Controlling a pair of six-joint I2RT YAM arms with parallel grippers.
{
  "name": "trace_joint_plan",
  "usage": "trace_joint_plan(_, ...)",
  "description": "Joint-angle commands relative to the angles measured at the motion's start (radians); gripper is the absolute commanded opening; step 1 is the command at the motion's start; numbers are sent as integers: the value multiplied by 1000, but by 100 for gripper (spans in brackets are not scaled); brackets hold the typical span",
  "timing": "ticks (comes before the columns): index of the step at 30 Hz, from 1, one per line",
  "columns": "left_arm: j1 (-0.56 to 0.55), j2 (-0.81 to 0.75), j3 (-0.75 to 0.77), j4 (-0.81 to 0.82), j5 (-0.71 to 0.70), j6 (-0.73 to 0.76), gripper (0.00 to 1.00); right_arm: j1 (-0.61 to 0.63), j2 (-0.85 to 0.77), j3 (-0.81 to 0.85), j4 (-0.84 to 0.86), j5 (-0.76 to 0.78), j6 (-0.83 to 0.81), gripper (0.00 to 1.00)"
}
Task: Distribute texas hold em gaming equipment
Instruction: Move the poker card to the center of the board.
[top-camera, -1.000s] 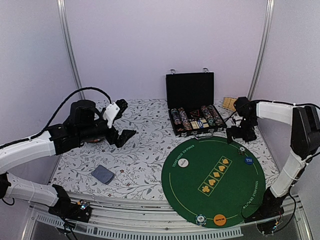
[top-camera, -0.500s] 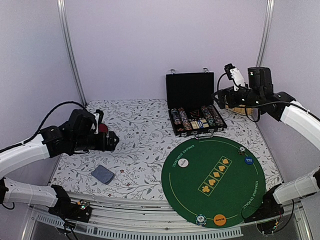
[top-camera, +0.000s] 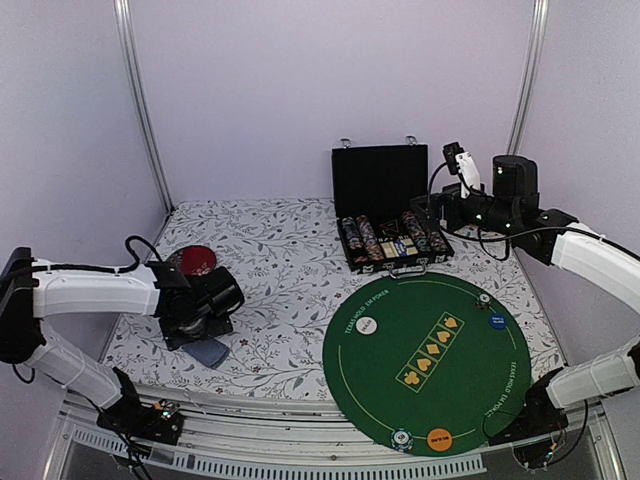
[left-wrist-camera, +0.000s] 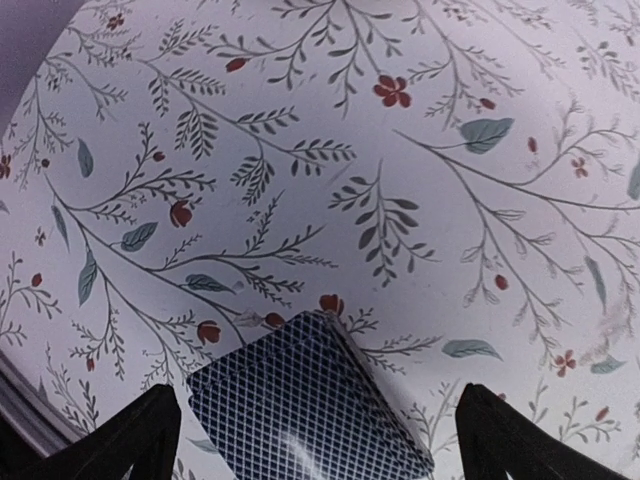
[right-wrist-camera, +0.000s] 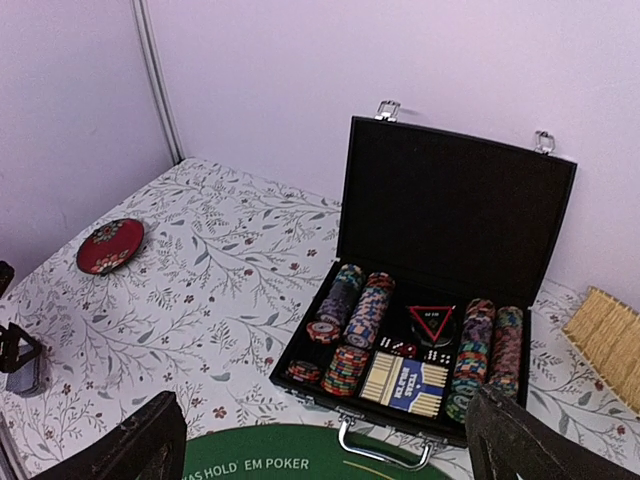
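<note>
A deck of playing cards (left-wrist-camera: 300, 410) with a blue lattice back lies on the floral cloth at the front left. My left gripper (left-wrist-camera: 318, 445) hangs open right over it, one finger on each side, not touching; in the top view the gripper (top-camera: 195, 322) hides only the back part of the deck (top-camera: 210, 353). An open black case (right-wrist-camera: 420, 340) holds rows of striped poker chips (right-wrist-camera: 365, 310) and a boxed deck (right-wrist-camera: 405, 385). My right gripper (right-wrist-camera: 325, 445) hovers open and empty above the case's right side. The green mat (top-camera: 430, 360) carries a white disc (top-camera: 367, 325), a blue disc (top-camera: 497, 321), an orange disc (top-camera: 438, 438) and a chip (top-camera: 402, 438).
A red round dish (top-camera: 195, 260) sits at the left, just behind my left arm. A woven tan piece (right-wrist-camera: 605, 345) lies right of the case. The case lid (top-camera: 380, 180) stands upright at the back. Metal posts rise at both back corners.
My left arm has swung down and towards the front, stopping over the deck. My right arm has lifted from the table beside the case to hover high at its right.
</note>
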Motion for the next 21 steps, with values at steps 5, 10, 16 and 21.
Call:
trace_joint_plan(5,-6,6,-83,72,11,-215,98,-1,20,-60,-29,-41,26,99)
trace_joint_plan(10,0,-27,-133,158,25,-203,98,-2,40,-54,-37,-44,26,99)
trace_joint_plan(16,7,-34,-175,240,48,-176,98,-2,63,-53,-34,-46,-9,99)
trace_joint_plan(21,7,27,-171,277,63,-155,98,-2,90,-46,-46,-55,-15,99)
